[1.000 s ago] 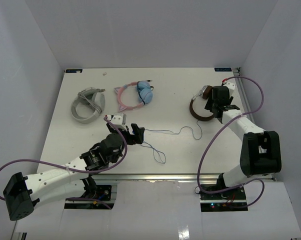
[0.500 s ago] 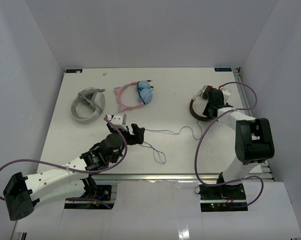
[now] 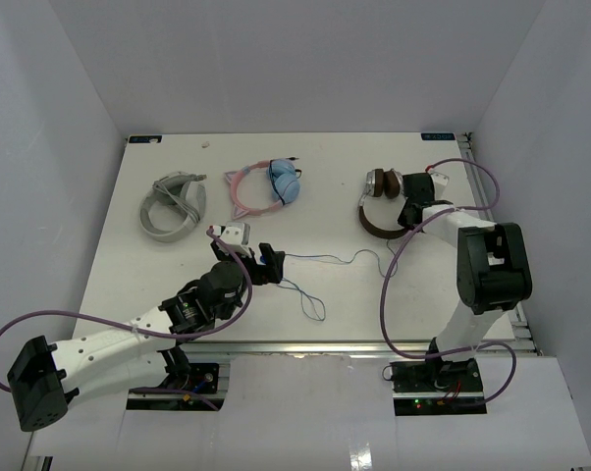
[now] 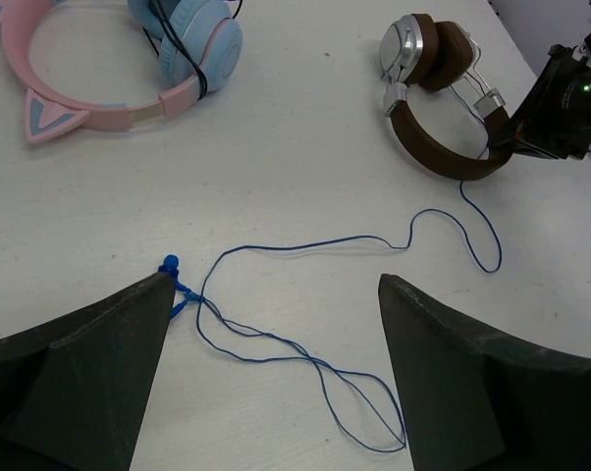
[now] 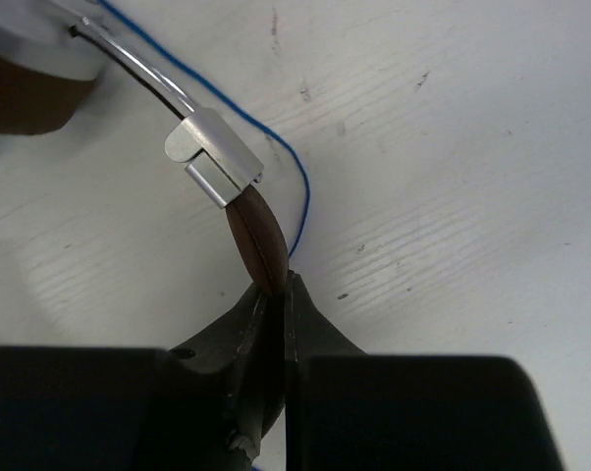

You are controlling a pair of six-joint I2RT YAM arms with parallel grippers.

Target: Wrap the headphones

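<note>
The headphones (image 3: pixel 376 226), with a dark brown headband and silver cups, lie at the right rear of the table. My right gripper (image 3: pixel 410 215) is shut on the headband's right end; in the right wrist view the brown band (image 5: pixel 257 238) is pinched between the jaws of the gripper (image 5: pixel 279 286), just below a silver slider (image 5: pixel 213 154). The thin blue cable (image 4: pixel 306 241) runs from the headphones (image 4: pixel 441 147) leftward in loose loops to a blue plug (image 4: pixel 168 263). My left gripper (image 4: pixel 276 285) hangs open above these loops, holding nothing, near the table's middle front (image 3: pixel 256 257).
A pink cat-ear pair with light blue cups (image 3: pixel 267 187) lies at the rear middle, and a grey-white pair (image 3: pixel 173 206) at the rear left. The table's right edge (image 3: pixel 492 211) and the side wall stand close to the right arm.
My right gripper has come down and shut on the headband. The headphones have turned and shifted left. The left arm has stayed still.
</note>
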